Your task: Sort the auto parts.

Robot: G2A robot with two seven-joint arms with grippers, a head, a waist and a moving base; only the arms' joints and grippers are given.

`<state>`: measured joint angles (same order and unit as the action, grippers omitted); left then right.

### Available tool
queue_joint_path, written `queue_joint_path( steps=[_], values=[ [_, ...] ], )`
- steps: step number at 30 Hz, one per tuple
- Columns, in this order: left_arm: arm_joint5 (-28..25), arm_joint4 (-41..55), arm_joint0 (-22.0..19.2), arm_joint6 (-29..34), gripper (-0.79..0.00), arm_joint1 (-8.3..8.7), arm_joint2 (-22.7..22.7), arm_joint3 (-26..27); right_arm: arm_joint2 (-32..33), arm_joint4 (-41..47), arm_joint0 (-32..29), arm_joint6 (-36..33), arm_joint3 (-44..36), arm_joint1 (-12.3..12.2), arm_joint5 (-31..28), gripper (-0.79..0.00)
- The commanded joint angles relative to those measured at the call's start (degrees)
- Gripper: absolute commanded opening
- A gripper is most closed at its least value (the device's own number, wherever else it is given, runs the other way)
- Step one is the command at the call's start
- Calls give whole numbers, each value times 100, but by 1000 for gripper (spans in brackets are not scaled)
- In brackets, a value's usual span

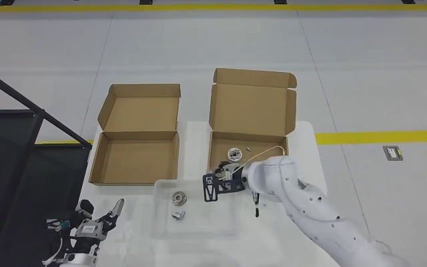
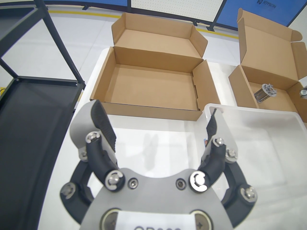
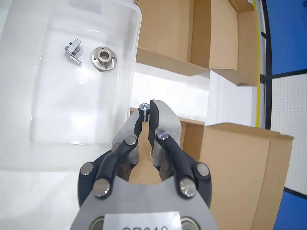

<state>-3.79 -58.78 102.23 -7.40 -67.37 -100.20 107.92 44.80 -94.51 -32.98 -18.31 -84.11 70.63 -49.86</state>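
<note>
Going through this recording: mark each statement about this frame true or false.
1. The right gripper is shut on a small bolt. True.
2. A cylindrical part lies in the right cardboard box. True.
3. The round flange lies in that box too. False: it lies in the clear bin, beside a small bracket.
4. The left gripper is shut. False: it is open, holding nothing.

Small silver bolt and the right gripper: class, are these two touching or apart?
Touching. The right wrist view shows the small silver socket-head bolt pinched inside the right gripper, which is shut on its head.
</note>
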Motion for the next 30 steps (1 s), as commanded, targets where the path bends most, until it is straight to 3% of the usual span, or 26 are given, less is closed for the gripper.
queue_joint_path(
  steps=[1, 9, 13, 21, 26, 30],
  values=[
    [0, 0, 0, 0, 0, 0, 0, 0, -44, -9, 60, 88, 80, 9, 1, -785],
    [0, 0, 0, 0, 0, 0, 0, 0, -33, -6, 43, 82, 90, 9, 51, -785],
    [0, 0, 0, 0, 0, 0, 0, 0, 238, 294, -89, -38, 294, 13, 611, -785],
    [0, 0, 0, 0, 0, 0, 0, 0, 876, 688, -420, -1526, 426, -43, 1628, -785],
    [0, 0, 0, 0, 0, 0, 0, 0, 901, 918, -367, -2520, 686, -10, 1672, -785],
    [0, 0, 0, 0, 0, 0, 0, 0, 846, 1119, -136, -2630, 1404, 43, 1494, -785]
  ],
)
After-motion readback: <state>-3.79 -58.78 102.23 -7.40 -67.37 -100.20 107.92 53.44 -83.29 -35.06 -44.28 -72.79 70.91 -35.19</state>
